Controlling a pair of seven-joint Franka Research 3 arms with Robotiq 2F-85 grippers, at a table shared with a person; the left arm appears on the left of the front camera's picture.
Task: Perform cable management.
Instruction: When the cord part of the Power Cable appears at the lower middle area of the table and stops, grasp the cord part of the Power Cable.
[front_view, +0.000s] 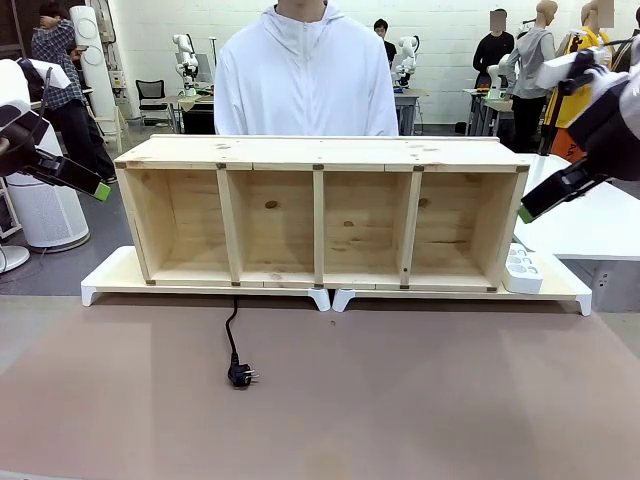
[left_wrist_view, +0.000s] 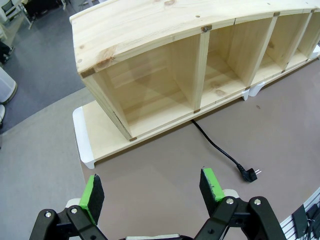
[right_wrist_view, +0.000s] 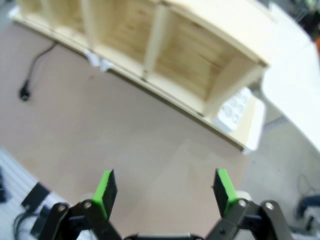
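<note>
The cable (front_view: 231, 335) lies on the bench (front_view: 420, 410) in front of the wooden shelf (front_view: 320, 152); it comes out from under the shelf near the second box from the left, and its plug (front_view: 240, 376) rests a little way out in front, plugged into nothing; I think it lies loose because nobody has tidied it yet. The shelf sits on two white stands (front_view: 105, 280); that leaves a low gap under the shelf, and the cable slips into it. A white power strip (front_view: 522, 270) sits at the right end of the shelf; maybe the plug belongs there, but that is only my guess.

The left fingers (left_wrist_view: 92, 196) are spread wide with nothing between them; they hang up high off the left end of the shelf, looking down at the cable; the right fingers (right_wrist_view: 106, 189) are spread wide and bare too, up off the right end of the shelf; I think both are held high to leave room to come down.

A person (front_view: 305, 80) stands behind the shelf; the shelf hides the person's hands. The far end of the cable is hidden under the shelf, so I cannot tell where it goes; the right wrist view is blurry, and the cable is just a dark line there.
</note>
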